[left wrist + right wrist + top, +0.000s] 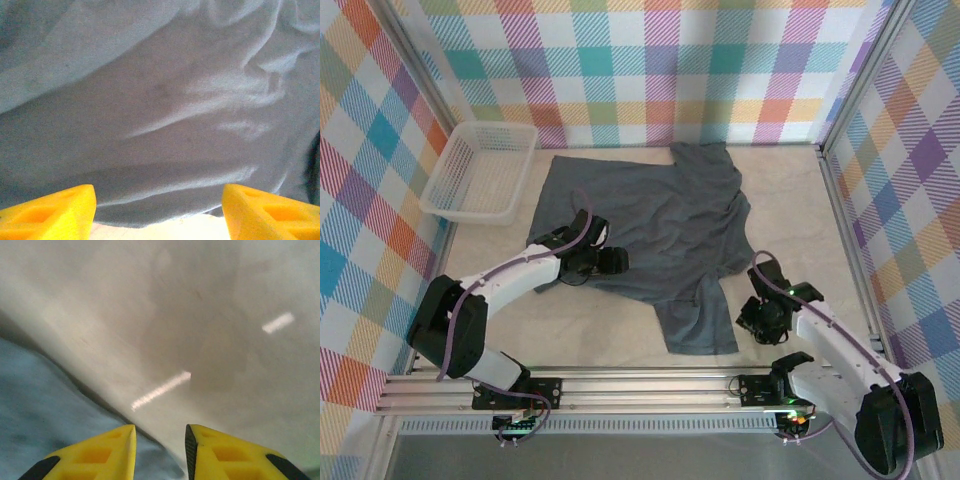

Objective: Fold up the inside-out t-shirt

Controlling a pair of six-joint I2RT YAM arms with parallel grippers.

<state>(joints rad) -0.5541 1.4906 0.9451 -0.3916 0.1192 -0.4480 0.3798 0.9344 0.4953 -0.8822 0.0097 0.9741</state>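
While the slate blue-grey cotton t-shirt (650,215) lies spread and wrinkled on the pale table (590,340) overhead, you have no fold finished. Left wrist: left gripper (159,202) gapes wide over cloth, empty. Right wrist: right gripper (160,440) narrowly parted, empty, beside its edge.

Left tool (159,194) wide, right tool (160,429) narrowly parted

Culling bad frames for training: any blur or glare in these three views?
Top external: sharp and evenly lit, the wrinkled slate blue-grey cotton t-shirt crisp. Left wrist: soft close-up, fabric folds readable. Right wrist: motion-smeared, with white glare streaks on the pale beige table.
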